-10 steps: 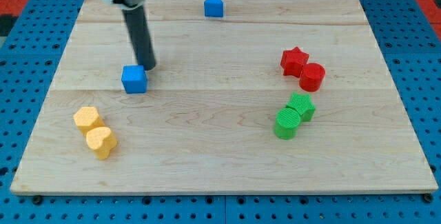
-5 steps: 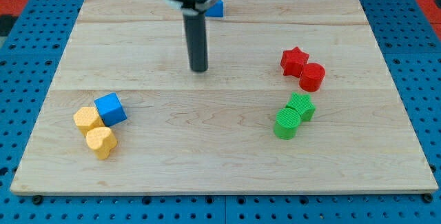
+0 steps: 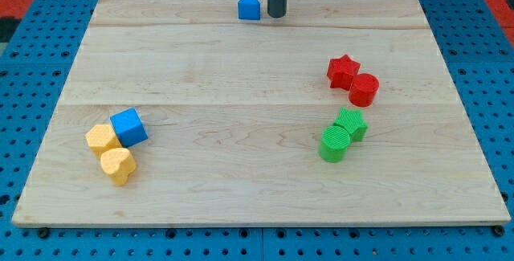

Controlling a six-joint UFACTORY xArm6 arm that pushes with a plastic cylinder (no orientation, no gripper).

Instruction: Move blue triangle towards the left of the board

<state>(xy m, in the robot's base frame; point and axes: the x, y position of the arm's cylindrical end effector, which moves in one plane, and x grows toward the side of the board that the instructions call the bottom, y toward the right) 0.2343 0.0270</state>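
Note:
The blue triangle [image 3: 250,6] sits near the top edge of the wooden board [image 3: 257,44], a little left of centre. My tip [image 3: 276,15] is just to the triangle's right, close beside it with a narrow gap; I cannot tell if it touches. A blue cube [image 3: 129,127] lies at the lower left, against the yellow blocks.
Two yellow blocks [image 3: 103,138] [image 3: 118,165] sit at the lower left. A red star [image 3: 343,71] and a red cylinder [image 3: 364,90] are at the right. A green block [image 3: 352,123] and a green cylinder [image 3: 335,144] lie below them.
My tip pushed the blue cube down-left against the yellow blocks, then swept right and up to the top of the board, beside the blue triangle. The triangle has not moved.

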